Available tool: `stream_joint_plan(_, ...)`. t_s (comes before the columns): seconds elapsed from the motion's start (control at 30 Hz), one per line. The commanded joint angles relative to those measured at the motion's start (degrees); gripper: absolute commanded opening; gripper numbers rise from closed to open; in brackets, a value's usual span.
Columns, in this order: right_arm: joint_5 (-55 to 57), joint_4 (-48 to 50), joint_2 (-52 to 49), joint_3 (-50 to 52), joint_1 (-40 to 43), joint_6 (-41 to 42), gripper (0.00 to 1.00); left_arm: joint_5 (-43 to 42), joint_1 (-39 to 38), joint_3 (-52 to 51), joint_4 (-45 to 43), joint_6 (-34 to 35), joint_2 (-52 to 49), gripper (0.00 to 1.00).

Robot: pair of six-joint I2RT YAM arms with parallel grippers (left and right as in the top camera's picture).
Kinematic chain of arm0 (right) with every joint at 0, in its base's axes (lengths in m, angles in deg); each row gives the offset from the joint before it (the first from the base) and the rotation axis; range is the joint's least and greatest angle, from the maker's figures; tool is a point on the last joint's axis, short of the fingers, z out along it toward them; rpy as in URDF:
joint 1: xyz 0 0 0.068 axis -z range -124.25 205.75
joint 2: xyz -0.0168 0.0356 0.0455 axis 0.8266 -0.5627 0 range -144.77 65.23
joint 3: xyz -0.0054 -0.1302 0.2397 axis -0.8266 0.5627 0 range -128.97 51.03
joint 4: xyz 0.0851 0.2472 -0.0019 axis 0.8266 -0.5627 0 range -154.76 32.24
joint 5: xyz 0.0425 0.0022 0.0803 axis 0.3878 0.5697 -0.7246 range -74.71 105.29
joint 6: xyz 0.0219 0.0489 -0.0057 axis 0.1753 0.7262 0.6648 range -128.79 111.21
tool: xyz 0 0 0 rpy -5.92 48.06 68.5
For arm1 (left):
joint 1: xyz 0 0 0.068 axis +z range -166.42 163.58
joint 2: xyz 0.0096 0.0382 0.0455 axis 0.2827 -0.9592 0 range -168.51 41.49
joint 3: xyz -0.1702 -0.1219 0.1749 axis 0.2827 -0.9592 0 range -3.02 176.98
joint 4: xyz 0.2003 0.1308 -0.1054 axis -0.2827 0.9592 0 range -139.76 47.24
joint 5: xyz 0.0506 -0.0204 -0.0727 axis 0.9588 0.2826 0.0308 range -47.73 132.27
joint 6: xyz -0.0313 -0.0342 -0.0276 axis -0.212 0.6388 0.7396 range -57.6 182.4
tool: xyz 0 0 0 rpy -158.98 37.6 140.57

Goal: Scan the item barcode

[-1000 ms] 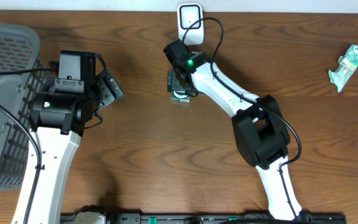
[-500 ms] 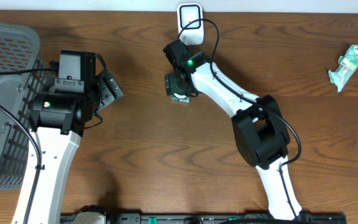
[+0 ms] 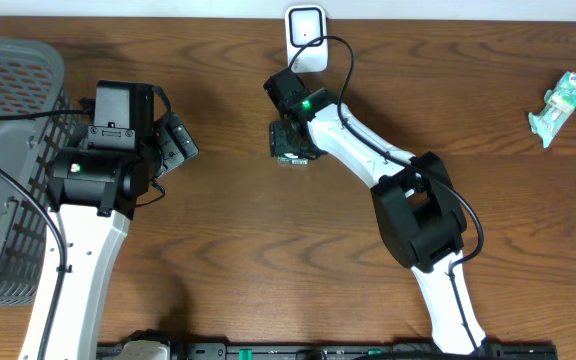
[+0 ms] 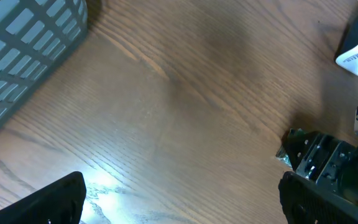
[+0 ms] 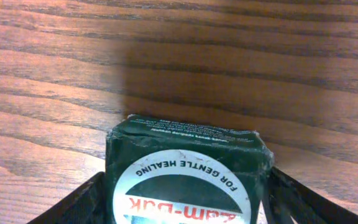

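Dark-green box (image 5: 188, 163) on the wooden table (image 5: 166, 62), between the right claw (image 5: 186, 182) fingers (image 5: 78, 203) (clenched or loose: unclear).

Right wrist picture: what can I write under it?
The right claw straddles a dark green box on the wooden table.

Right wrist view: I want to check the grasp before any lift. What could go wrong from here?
1. The fingers flank the green box only at its near end. I cannot tell whether they press on it, so it might slip or pivot when lifted.
2. Only the round label shows, no barcode, so the box may need turning before the scanner can read it.
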Motion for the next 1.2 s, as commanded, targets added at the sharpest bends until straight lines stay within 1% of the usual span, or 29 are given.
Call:
stream_joint_plan(0.0, -0.94, -0.50, -0.09, 0.52, -0.17, 0.46, 0.67, 0.35, 0.24, 0.79, 0.17, -0.57, 0.09, 0.98)
stream_joint_plan(0.1, -1.55, -0.42, -0.09, 0.52, -0.17, 0.42, 0.68, 0.35, 0.24, 0.79, 0.17, -0.57, 0.09, 0.98)
stream_joint_plan(0.3, 2.01, -0.61, -0.96, 0.55, -0.22, -1.57, 0.71, 0.35, 0.24, 0.79, 0.20, -0.57, 0.09, 0.98)
stream_joint_plan(0.43, 1.88, -1.16, -1.42, 0.61, -0.90, -1.53, 0.70, 0.35, 0.24, 0.79, 0.20, -0.57, 0.09, 0.98)
stream_joint_plan(0.53, 1.88, -1.11, -1.42, 0.63, -1.49, -1.53, 0.66, 0.35, 0.24, 0.79, 0.20, -0.57, 0.09, 0.98)
stream_joint_plan(0.6, 1.88, -1.22, -1.42, 0.70, -1.64, -1.53, 0.57, 0.35, 0.24, 0.79, 0.17, -0.57, 0.09, 0.98)
stream_joint_plan(0.7, 1.88, -1.07, -1.33, 0.68, -1.66, -1.53, 0.52, 0.35, 0.24, 0.79, 0.20, -0.57, 0.09, 0.98)
stream_joint_plan(0.73, 1.88, -0.92, -1.25, 0.39, -1.40, -1.53, 0.47, 0.35, 0.24, 0.79, 0.17, -0.57, 0.09, 0.98)
stream_joint_plan(0.77, 1.70, -1.38, -1.11, -0.37, -0.85, -1.55, 0.45, 0.35, 0.24, 0.79, 0.17, -0.57, 0.09, 0.98)
stream_joint_plan(0.87, -0.37, -3.17, 0.17, -2.23, 0.42, -1.55, 0.47, 0.35, 0.24, 0.79, 0.17, -0.57, 0.09, 0.98)
stream_joint_plan(0.93, -4.17, -4.13, 1.99, -3.19, 1.86, -1.55, 0.47, 0.35, 0.24, 0.79, 0.20, -0.57, 0.09, 0.98)
stream_joint_plan(1.0, -10.60, -4.33, 4.24, -3.85, 3.58, -1.51, 0.49, 0.35, 0.24, 0.76, 0.20, -0.57, 0.09, 0.98)
stream_joint_plan(1.1, -27.56, -2.78, 7.80, -3.85, 7.34, -0.98, 0.50, 0.35, 0.24, 0.76, 0.17, -0.57, 0.09, 0.98)
stream_joint_plan(1.17, -40.44, -1.38, 8.96, -3.85, 10.25, 2.38, 0.50, 0.35, 0.24, 0.76, 0.20, -0.57, 0.09, 0.98)
